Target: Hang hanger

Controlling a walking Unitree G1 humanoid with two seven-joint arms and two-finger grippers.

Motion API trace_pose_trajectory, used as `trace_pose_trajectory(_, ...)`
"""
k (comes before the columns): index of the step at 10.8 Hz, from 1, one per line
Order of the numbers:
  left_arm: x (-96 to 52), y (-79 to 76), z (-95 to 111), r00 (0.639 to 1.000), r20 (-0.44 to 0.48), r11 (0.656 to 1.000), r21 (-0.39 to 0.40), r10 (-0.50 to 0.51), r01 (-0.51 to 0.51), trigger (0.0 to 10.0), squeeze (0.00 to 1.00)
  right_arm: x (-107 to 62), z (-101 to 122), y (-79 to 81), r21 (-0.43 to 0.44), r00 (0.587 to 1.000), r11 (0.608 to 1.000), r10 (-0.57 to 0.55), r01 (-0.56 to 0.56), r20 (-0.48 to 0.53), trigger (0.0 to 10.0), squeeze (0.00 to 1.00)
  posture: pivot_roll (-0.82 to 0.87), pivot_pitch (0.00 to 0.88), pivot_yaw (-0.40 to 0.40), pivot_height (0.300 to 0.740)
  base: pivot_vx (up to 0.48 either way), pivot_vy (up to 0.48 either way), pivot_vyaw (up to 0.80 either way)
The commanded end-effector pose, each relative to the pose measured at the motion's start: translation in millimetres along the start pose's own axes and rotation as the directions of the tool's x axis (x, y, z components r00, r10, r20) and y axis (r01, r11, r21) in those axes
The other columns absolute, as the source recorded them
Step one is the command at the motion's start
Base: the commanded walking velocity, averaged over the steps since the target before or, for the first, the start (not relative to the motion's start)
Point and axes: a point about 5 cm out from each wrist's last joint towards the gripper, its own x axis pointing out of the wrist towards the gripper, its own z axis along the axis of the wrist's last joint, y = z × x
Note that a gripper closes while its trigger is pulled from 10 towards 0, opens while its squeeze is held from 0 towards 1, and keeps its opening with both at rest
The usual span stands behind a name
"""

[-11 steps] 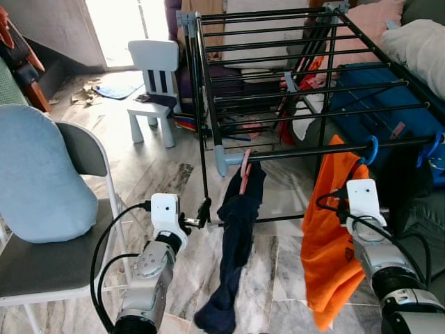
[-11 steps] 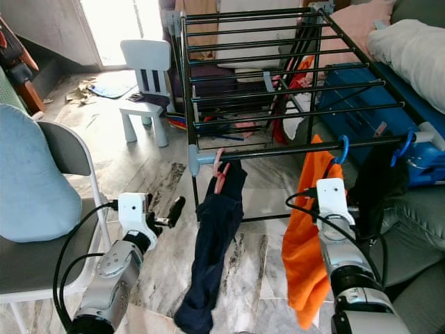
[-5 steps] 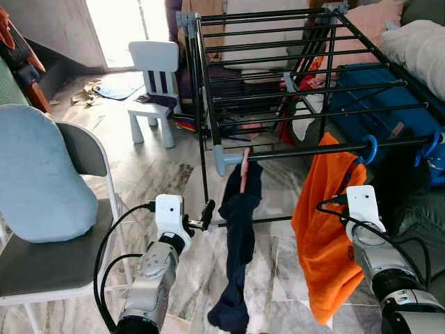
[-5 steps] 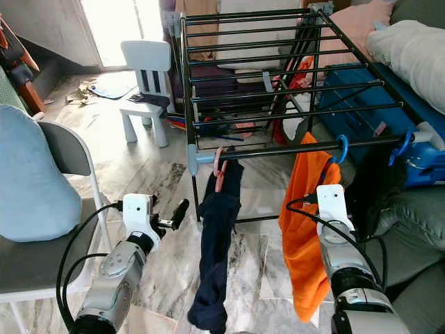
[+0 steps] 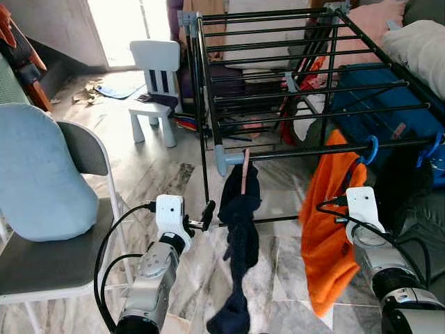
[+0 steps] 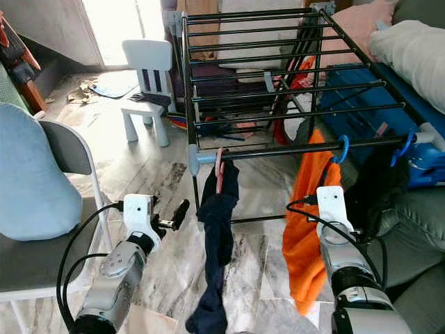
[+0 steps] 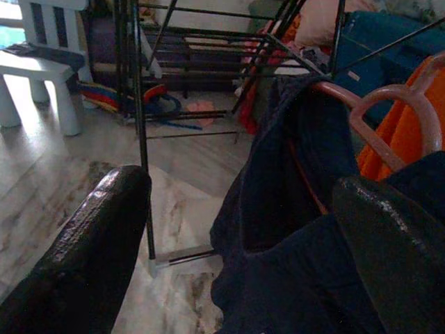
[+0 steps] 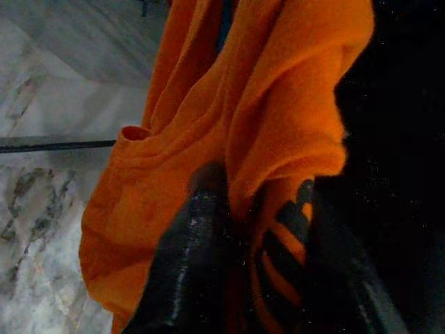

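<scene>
A dark navy garment [image 5: 240, 229] hangs on a pink hanger [image 5: 245, 170] hooked over the front rail [image 5: 306, 149] of the black drying rack. My left gripper [image 5: 208, 212] is open just left of the garment, apart from it; the left wrist view has the navy cloth and pink hanger [image 7: 389, 104] right ahead of the fingers [image 7: 97, 236]. To the right, an orange garment [image 5: 327, 229] hangs from a blue hanger hook [image 5: 368, 149] on the same rail. My right gripper [image 8: 261, 202] is open at the orange cloth [image 8: 271, 104].
A folding chair with a light blue cushion [image 5: 42, 181] stands close on the left. A white child's chair [image 5: 156, 76] is beyond the rack's left corner. A blue case [image 5: 375, 90] and pale cushions [image 5: 417, 42] lie under and behind the rack. Marble floor [image 5: 174, 181] is underfoot.
The orange garment swung left, then back to the right. The navy garment has twisted narrower and hangs straighter. My left gripper edged slightly toward it.
</scene>
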Motion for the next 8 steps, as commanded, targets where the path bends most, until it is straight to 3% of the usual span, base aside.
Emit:
trace_pose_trajectory(1, 1.5, -0.7, -1.5, 1.000, -0.021, 1.000, 0.010, -0.005, 0.006, 10.0, 0.00, 0.8, -0.9, -2.8, 0.012, 1.000, 1.000, 0.001, -0.001, -0.009, 0.0, 0.00, -0.18, 0.000, 0.023, 0.740, 0.000, 0.000, 0.00)
trace_pose_trajectory(7, 2.2, -2.9, -2.4, 1.000, -0.025, 1.000, 0.016, -0.004, 0.005, 10.0, 0.00, 1.3, 6.2, -4.5, -0.022, 0.999, 1.000, -0.008, 0.009, 0.044, 0.0, 0.00, -0.18, 0.000, 0.021, 0.740, 0.000, 0.000, 0.00)
trace_pose_trajectory(8, 2.3, -3.1, -2.9, 1.000, -0.025, 1.000, 0.016, -0.004, 0.004, 10.0, 0.00, 0.1, 14.8, -2.3, -0.009, 0.993, 1.000, -0.003, 0.004, 0.114, 0.0, 0.00, -0.18, 0.000, 0.020, 0.740, 0.000, 0.000, 0.00)
